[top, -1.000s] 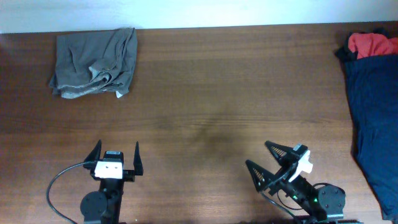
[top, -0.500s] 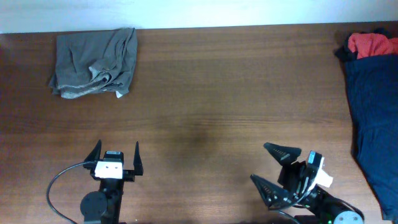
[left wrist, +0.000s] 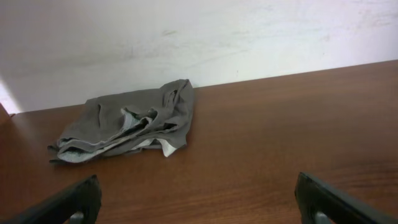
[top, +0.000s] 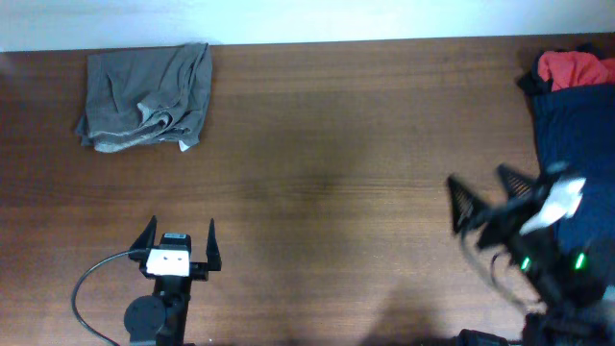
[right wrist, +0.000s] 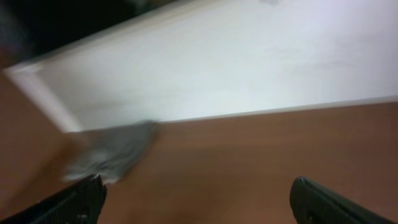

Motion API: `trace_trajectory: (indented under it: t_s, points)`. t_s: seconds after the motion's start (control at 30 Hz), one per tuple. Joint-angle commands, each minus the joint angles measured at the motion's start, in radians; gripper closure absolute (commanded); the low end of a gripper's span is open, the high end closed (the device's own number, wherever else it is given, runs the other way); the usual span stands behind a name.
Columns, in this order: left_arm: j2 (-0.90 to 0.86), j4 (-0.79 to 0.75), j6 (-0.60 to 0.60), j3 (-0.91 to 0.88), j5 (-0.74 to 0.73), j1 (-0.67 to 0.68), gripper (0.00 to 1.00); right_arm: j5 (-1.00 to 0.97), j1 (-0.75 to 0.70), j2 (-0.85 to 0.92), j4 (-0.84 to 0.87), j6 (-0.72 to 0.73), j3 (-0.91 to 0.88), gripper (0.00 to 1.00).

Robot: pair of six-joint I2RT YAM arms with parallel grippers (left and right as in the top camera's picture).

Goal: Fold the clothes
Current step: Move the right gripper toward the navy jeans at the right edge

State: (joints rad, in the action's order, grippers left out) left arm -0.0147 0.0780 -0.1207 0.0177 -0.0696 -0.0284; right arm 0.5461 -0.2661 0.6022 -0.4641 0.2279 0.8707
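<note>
Both arms' fingers gaped wide, gripping nothing. The left fingers (top: 147,233) sat idle, the grey garment (top: 144,96) well ahead of them on the worktop (top: 336,125), probably done. The right fingers (top: 463,200) hovered just beside the navy garment (top: 577,125), likely to fetch it; the red garment (top: 572,65) lay beyond.

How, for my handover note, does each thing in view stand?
Grey garment: roughly folded, lying untouched.
Navy garment: spread out, unfolded, at the right edge.
Red garment: crumpled, against the navy one.
Left gripper: open, empty.
Right gripper: open, empty, blurred.
</note>
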Motion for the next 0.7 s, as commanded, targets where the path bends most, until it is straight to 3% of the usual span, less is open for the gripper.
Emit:
trace_trajectory:
  t_s: [0.0, 0.23, 0.67]
  points:
    - [0.009, -0.003, -0.016, -0.008, 0.011, -0.002, 0.01, -0.304, -0.019, 0.206, -0.071, -0.124, 0.154, 0.01]
    - [0.009, -0.003, -0.016, -0.008, 0.011, -0.002, 0.01, -0.360, -0.018, 0.542, -0.131, -0.116, 0.329, 0.01]
    - [0.009, -0.003, -0.016, -0.008, 0.011, -0.002, 0.01, -0.836, -0.063, 1.054, 0.143, -0.150, 0.331, 0.01]
